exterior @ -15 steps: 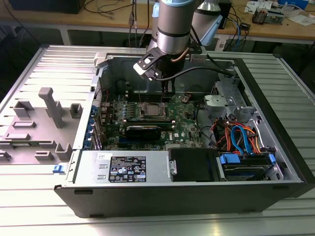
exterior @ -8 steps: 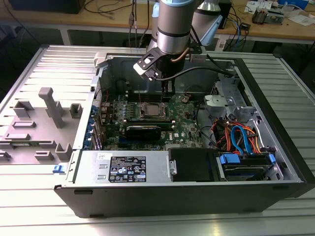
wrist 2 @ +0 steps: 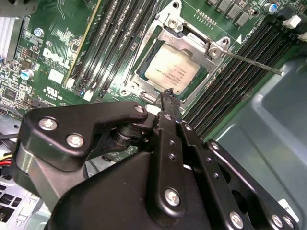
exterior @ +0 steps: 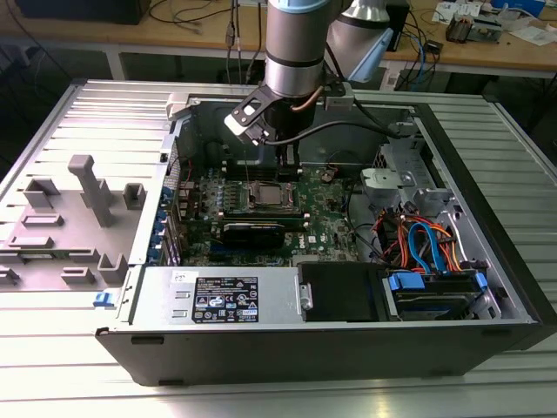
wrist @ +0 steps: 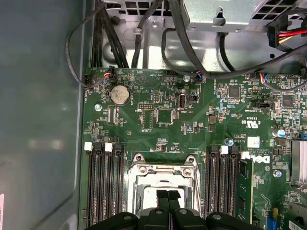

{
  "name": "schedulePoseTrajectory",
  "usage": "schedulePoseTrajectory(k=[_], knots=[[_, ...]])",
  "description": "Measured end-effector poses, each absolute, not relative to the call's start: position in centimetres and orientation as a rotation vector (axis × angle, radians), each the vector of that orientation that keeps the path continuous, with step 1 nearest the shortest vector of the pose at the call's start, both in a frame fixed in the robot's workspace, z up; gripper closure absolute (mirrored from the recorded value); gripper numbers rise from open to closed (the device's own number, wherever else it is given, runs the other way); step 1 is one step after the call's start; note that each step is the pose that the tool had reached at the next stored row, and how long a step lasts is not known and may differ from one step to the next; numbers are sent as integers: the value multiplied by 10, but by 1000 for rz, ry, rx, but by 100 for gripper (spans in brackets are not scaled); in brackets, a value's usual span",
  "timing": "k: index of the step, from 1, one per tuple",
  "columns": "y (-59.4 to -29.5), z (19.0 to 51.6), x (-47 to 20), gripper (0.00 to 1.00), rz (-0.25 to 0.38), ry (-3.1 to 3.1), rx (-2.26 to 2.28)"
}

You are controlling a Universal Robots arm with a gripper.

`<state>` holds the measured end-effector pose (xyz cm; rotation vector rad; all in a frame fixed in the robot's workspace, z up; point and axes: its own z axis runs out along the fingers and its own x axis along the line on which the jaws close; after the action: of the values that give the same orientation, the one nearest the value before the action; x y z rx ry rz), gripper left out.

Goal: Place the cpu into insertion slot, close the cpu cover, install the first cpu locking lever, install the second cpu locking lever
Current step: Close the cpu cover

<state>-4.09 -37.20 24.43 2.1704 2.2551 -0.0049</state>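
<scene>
Cpu (wrist 2: 172, 71) lies flat inside the insertion slot (wrist 2: 142, 73), its silver-grey top facing up. The cpu cover (wrist 2: 192, 42) appears to lie down around it, the chip showing through its square window. From one corner of that frame a thin metal lever (wrist 2: 252, 63) sticks out across the black memory slots (wrist 2: 225, 86); I cannot tell whether it is latched.

The claw (wrist 2: 167, 94) is clenched, fingertips pressed together. In the second wrist view its tip is just over one edge of the socket frame; whether it touches the frame is not clear. In the first wrist view the claw (wrist: 168, 195) overlaps the cover (wrist: 160, 170).

In the exterior view the arm (exterior: 296, 43) reaches down into the open computer case (exterior: 305, 353), which lies on the ribbed metal counter (exterior: 130, 113). The case holds the green motherboard (exterior: 326, 218) with the cpu near its middle. Toward the exterior view's right it holds a bundle of orange and blue cables (exterior: 418, 239) and a drive in a blue bracket (exterior: 431, 292). Along its near side is a metal box with a label (exterior: 226, 296).

A round coin battery (wrist: 120, 95) sits on the board. A grey tray (exterior: 61, 226) with upright blocks rests on the counter at the exterior view's left.
</scene>
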Motion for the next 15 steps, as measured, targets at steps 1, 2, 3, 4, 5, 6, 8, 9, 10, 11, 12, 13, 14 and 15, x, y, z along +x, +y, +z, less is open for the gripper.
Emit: schedulePoseTrajectory(k=[1, 2, 3, 4, 5, 6, 8, 9, 10, 11, 12, 13, 14, 15], knots=[[-372, 244, -41, 89, -5, 2255, 2170], [-372, 244, -41, 89, -5, 2255, 2170], [-372, 244, -41, 89, -5, 2255, 2170], [-372, 244, -41, 89, -5, 2255, 2170], [-372, 244, -41, 89, -5, 2255, 2170], [-372, 244, -41, 89, -5, 2256, 2170], [-372, 244, -41, 89, -5, 2256, 2170], [-372, 244, -41, 89, -5, 2256, 2170], [-372, 244, -41, 89, -5, 2256, 2170], [-372, 244, -41, 89, -5, 2256, 2170], [-372, 244, -41, 89, -5, 2256, 2170], [-372, 244, -41, 89, -5, 2256, 2169], [-372, 244, -41, 89, -5, 2256, 2169], [-372, 244, -41, 89, -5, 2256, 2169]])
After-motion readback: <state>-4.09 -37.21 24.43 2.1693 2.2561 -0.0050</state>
